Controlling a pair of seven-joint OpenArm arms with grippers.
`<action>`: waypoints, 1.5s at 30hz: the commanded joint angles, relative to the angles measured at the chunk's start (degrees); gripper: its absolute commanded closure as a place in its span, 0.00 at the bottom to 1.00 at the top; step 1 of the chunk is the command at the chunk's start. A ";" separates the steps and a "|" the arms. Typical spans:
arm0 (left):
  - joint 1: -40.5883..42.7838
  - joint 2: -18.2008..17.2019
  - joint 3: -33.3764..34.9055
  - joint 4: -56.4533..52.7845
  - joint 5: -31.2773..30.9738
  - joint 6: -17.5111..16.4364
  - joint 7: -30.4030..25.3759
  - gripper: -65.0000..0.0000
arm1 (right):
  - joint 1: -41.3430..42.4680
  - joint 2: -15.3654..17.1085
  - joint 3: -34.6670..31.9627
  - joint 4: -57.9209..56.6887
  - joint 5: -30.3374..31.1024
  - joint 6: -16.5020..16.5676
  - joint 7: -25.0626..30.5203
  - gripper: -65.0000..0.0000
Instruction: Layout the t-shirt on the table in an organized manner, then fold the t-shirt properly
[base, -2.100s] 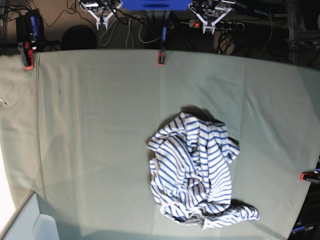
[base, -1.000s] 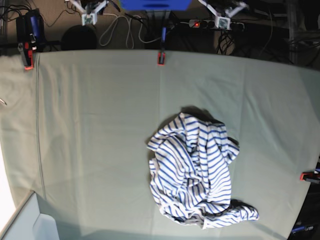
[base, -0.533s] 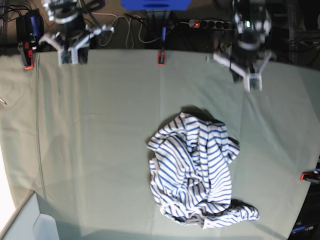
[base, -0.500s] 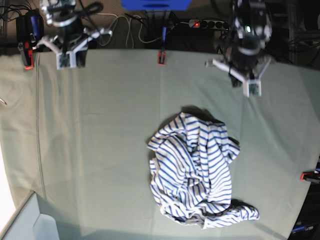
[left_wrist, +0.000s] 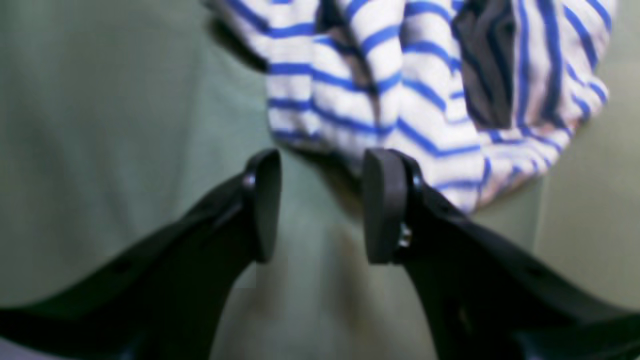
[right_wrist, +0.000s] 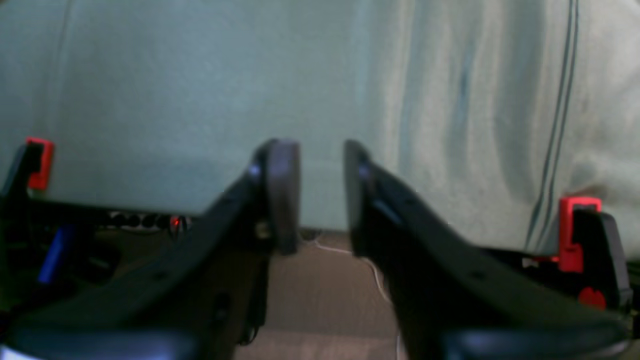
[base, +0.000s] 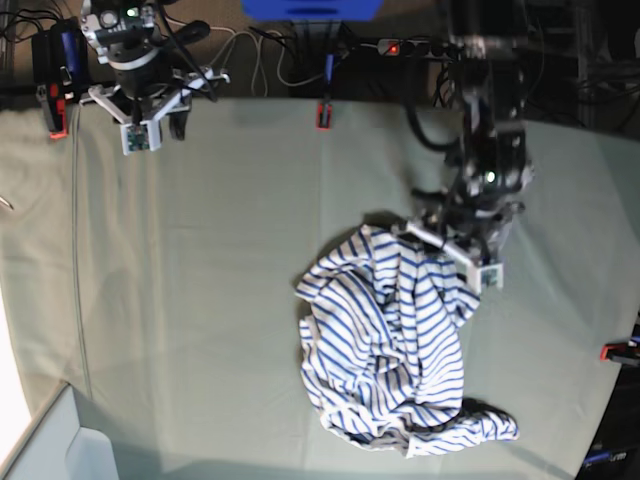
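**Two arms above a crumpled striped shirt**

Base view: the t-shirt (base: 395, 345) lies bunched in a heap in the lower centre-right of the frame, resting on the table (base: 200, 280), whose pale grey-green cover shows faint crease lines. The left gripper (base: 452, 243), at centre right of the frame, sits at the upper right edge of the heap. The right gripper (base: 152, 128) is in the upper left corner, at the far edge of the table and well apart from the shirt. A red clamp (base: 323, 115) grips that same far edge at top centre.

Left wrist view: the left gripper (left_wrist: 320, 205) has its jaws parted with nothing between them; bare table cover (left_wrist: 100, 125) shows in the gap, and the striped cloth (left_wrist: 415, 75) fills the upper right of the frame just beyond the fingertips.

Right wrist view: the right gripper (right_wrist: 320, 195) likewise has its jaws parted and empty, over the table edge (right_wrist: 200, 100), with red clamps (right_wrist: 572, 232) at the lower right and at the left margin.
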 joint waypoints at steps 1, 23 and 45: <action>-1.93 -0.24 -0.23 -1.37 -1.43 0.08 -1.01 0.59 | -0.45 0.03 0.04 1.01 0.06 0.19 1.17 0.66; 1.41 -6.83 -4.09 -4.01 -13.21 0.08 -12.88 1.00 | 3.95 -0.06 -0.04 0.57 0.06 0.19 -3.31 0.60; 15.30 -14.74 -26.86 -2.78 -27.72 -0.10 -12.88 1.00 | 30.85 -1.56 -23.08 -14.82 0.23 0.19 -3.93 0.41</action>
